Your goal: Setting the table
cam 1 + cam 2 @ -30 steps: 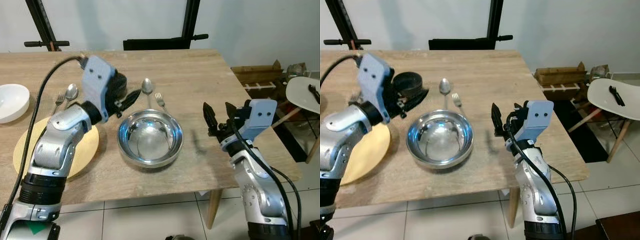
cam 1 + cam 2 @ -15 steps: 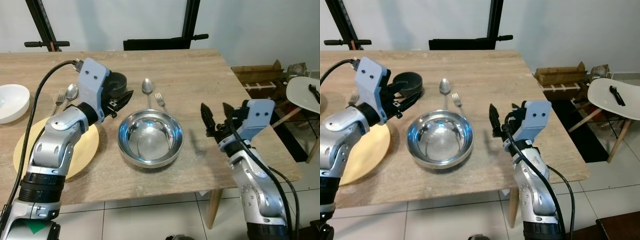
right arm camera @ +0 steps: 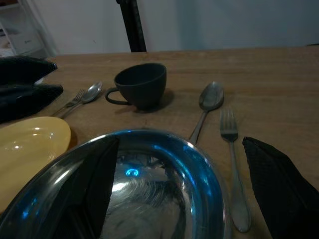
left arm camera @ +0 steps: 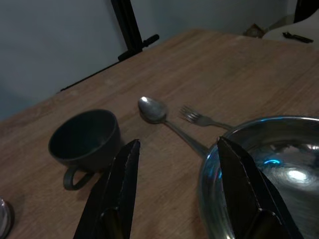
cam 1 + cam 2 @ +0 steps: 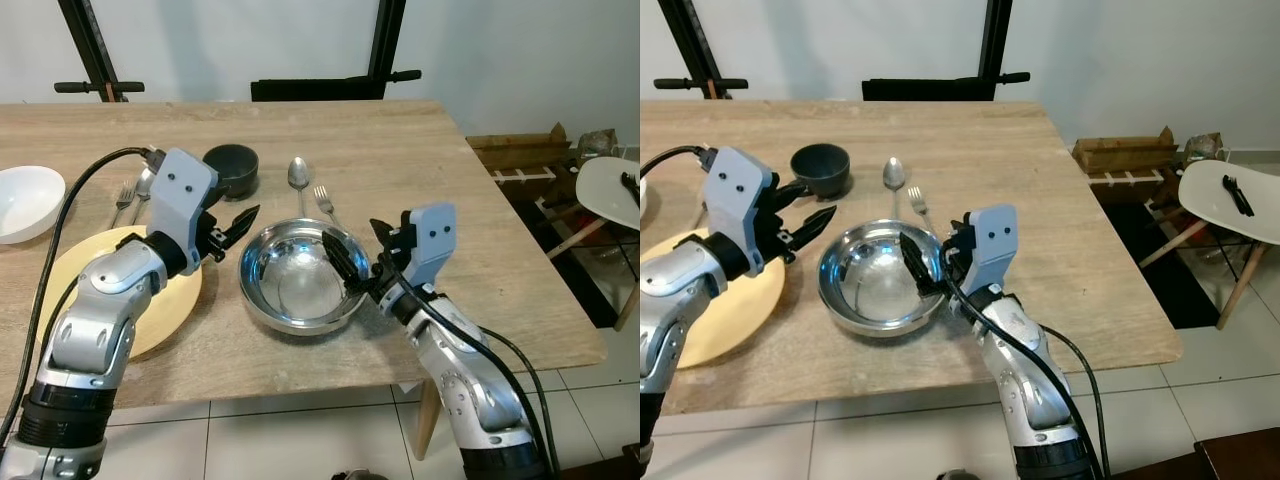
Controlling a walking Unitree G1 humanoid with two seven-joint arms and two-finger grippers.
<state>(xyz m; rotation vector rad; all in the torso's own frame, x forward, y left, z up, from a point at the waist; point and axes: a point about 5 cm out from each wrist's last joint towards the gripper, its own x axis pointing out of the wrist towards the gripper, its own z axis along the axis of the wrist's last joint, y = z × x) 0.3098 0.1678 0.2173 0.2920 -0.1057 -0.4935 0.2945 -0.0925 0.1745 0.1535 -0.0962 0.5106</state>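
Note:
A steel bowl (image 5: pixel 296 285) sits mid-table. My right gripper (image 5: pixel 362 252) is open astride its right rim, one finger (image 5: pixel 338 258) inside and the other outside, both low over the rim. Beyond the bowl lie a spoon (image 5: pixel 297 176) and a fork (image 5: pixel 322 201), and left of them a dark cup (image 5: pixel 232 168) stands upright. My left gripper (image 5: pixel 236 222) is open and holds nothing; it hovers between the cup and the bowl's left rim, above the edge of a yellow plate (image 5: pixel 70 283). The left wrist view looks past its fingers (image 4: pixel 119 189) at the cup (image 4: pixel 84 139).
A white bowl (image 5: pixel 24 202) sits at the far left, with another spoon and fork (image 5: pixel 134 190) beside it. A black chair (image 5: pixel 318 89) stands behind the table. The table's right edge (image 5: pixel 540 250) drops to a white chair (image 5: pixel 607 180) and a cardboard box (image 5: pixel 520 152).
My left gripper has drawn back from the dark cup, which stays on the table. My right gripper has swung left from over bare table to the steel bowl's right rim.

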